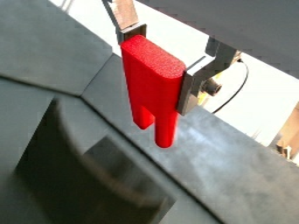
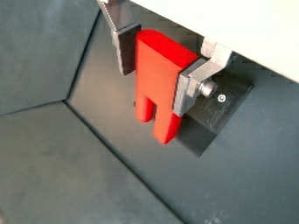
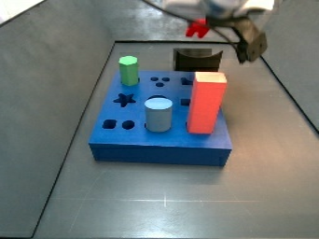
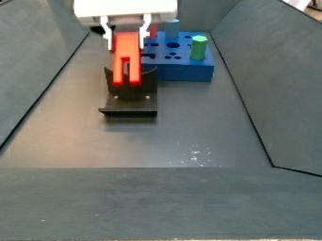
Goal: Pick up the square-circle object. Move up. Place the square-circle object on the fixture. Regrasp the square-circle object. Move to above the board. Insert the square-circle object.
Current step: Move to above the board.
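My gripper (image 1: 160, 66) is shut on the square-circle object (image 1: 152, 87), a bright red peg whose lower end splits into two prongs. Both wrist views show it upright between the silver fingers (image 2: 193, 83), and it also shows in the wrist view (image 2: 158, 79). In a side view the gripper (image 4: 127, 42) holds the peg (image 4: 126, 61) directly over the dark fixture (image 4: 130, 102); I cannot tell if the prongs touch it. The fixture's base plate (image 2: 228, 109) lies just under the peg. The blue board (image 4: 176, 58) stands behind the fixture. In the side view (image 3: 230, 23) the gripper is partly cut off above the fixture (image 3: 196, 59).
On the board (image 3: 162, 131) stand a tall orange-red pillar (image 3: 208, 101), a grey cylinder (image 3: 159, 114) and a green hexagonal prism (image 3: 129, 70), beside star, round and square holes. Sloping grey walls enclose the floor on both sides.
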